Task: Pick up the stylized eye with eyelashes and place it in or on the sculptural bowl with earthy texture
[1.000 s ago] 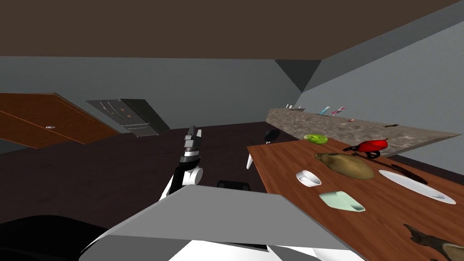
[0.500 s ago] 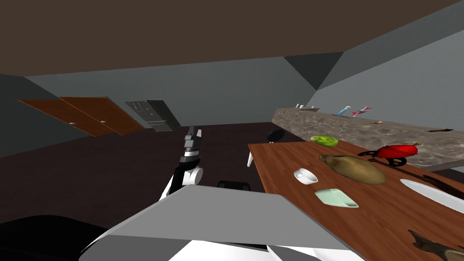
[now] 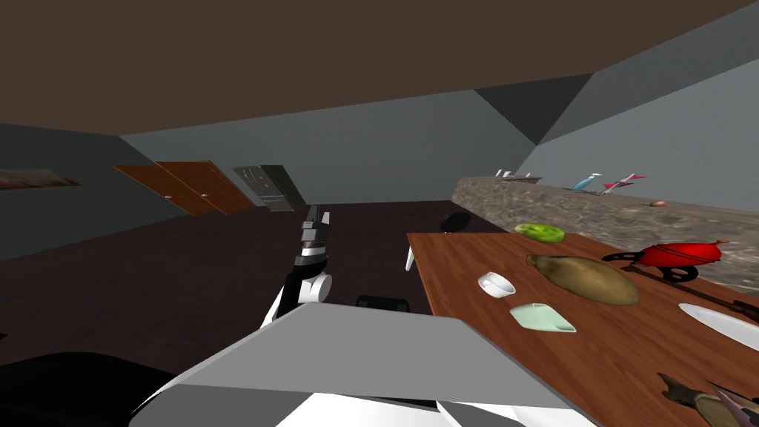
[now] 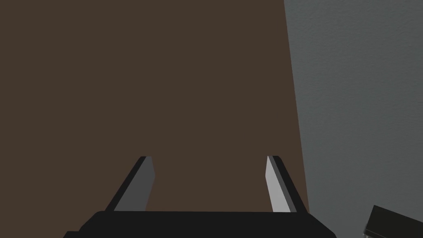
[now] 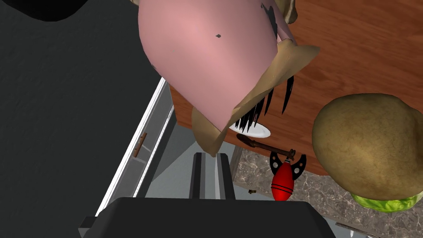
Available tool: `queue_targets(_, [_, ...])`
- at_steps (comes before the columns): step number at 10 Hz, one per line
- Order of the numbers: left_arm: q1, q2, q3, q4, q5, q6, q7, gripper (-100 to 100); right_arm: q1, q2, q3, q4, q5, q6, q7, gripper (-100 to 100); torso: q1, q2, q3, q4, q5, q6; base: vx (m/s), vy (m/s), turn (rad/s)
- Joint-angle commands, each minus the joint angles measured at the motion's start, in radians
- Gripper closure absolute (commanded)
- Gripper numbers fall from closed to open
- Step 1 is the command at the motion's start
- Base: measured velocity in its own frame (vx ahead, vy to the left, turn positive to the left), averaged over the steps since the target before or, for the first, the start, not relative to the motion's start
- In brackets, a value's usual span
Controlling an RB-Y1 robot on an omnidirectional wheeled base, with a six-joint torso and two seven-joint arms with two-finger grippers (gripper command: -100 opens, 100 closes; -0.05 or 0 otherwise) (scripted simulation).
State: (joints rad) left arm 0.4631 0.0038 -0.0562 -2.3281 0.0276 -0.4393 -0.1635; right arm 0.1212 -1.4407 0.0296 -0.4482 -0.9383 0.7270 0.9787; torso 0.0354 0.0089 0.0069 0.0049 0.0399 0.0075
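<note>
The right gripper [image 5: 210, 155] has its blades drawn narrow, nearly together, pinching the tan lower tip of the stylized eye [image 5: 206, 53], a pink lid with tan edging and black lashes that hang toward the wooden table [image 5: 363, 53]. In the head view what looks to be the same piece sits in the lower right corner of the frame, over the near part of the table. The earthy bowl [image 3: 585, 276], a mottled brown-olive oblong, lies at centre right of that frame, up and to the left of the eye, its long axis running from upper left to lower right. From the wrist camera it sits just beside the lashes and off to one side of the blades, not under them. I judge that the carry must cross over the table toward the bowl before any release. The left gripper [image 4: 208, 159] is wide apart and empty, raised at centre left, well away; the right arm is the nearer.
</note>
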Motion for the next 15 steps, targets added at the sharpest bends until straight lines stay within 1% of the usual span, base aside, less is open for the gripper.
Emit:
queue_targets(1, [0.0,0.0,0.0,0.0,0.0,0.0,0.0,0,0.0,0.0,0.0,0.0,0.0,0.0,0.0,100,0.0,0.0,0.0,0.0,0.0,0.0,-0.041,-0.023,0.028])
queue_targets(2, [0.0,0.0,0.0,0.0,0.0,0.0,0.0,0,-0.001,0.0,-0.001,0.0,-0.002,0.002,0.003,-100,0.001,-0.002,-0.001,-0.001,0.0,0.001,-0.006,-0.004,-0.003])
queue_targets(6, [0.0,0.0,0.0,0.0,0.0,0.0,0.0,0,-0.001,0.0,-0.001,0.0,-0.002,0.002,0.002,-100,0.002,-0.006,-0.003,-0.001,0.0,0.001,0.0,0.0,0.0])
queue_targets(7, [0.0,0.0,0.0,0.0,0.0,0.0,0.0,0,-0.001,0.0,-0.001,0.0,-0.002,0.002,0.002,0,0.002,-0.006,-0.003,-0.001,0.0,0.001,0.0,0.0,0.0])
queue_targets(8, [0.0,0.0,0.0,0.0,0.0,0.0,0.0,0,-0.003,0.002,0.001,0.006,-0.008,0.021,0.0,-100,0.002,-0.006,-0.003,-0.001,0.0,0.001,-0.041,-0.036,0.12])
queue_targets(9, [0.0,0.0,0.0,0.0,0.0,0.0,0.0,0,-0.003,0.002,0.001,0.006,-0.008,0.021,0.0,-100,0.001,-0.004,-0.003,-0.001,0.0,0.001,-0.062,-0.058,0.131])
queue_targets(10, [0.0,0.0,0.0,0.0,0.0,0.0,0.0,0,-0.005,0.005,0.003,0.013,-0.016,0.049,-0.005,-100,-0.001,-0.003,-0.002,-0.001,-0.001,0.002,-0.108,-0.092,0.182])
queue_targets(12, [0.0,0.0,0.0,0.0,0.0,0.0,0.0,0,-0.009,0.009,0.006,0.024,-0.026,0.087,-0.01,-100,-0.005,0.001,0.0,0.0,-0.002,0.001,-0.138,-0.13,0.241])
queue_targets(13, [0.0,0.0,0.0,0.0,0.0,0.0,0.0,0,-0.009,0.01,0.007,0.027,-0.029,0.097,-0.011,-100,-0.007,0.002,0.001,0.0,-0.002,0.001,-0.116,-0.101,0.151])
queue_targets(14, [0.0,0.0,0.0,0.0,0.0,0.0,0.0,0,-0.015,0.011,0.008,0.029,-0.025,0.087,-0.011,-100,-0.005,0.001,0.001,0.0,-0.002,0.001,-0.039,-0.037,0.024])
queue_targets(15, [0.0,0.0,0.0,0.0,0.0,0.0,0.0,0,-0.019,0.011,0.009,0.033,-0.025,0.089,-0.007,0,-0.002,-0.002,-0.001,0.0,-0.001,0.002,-0.008,-0.008,-0.007])
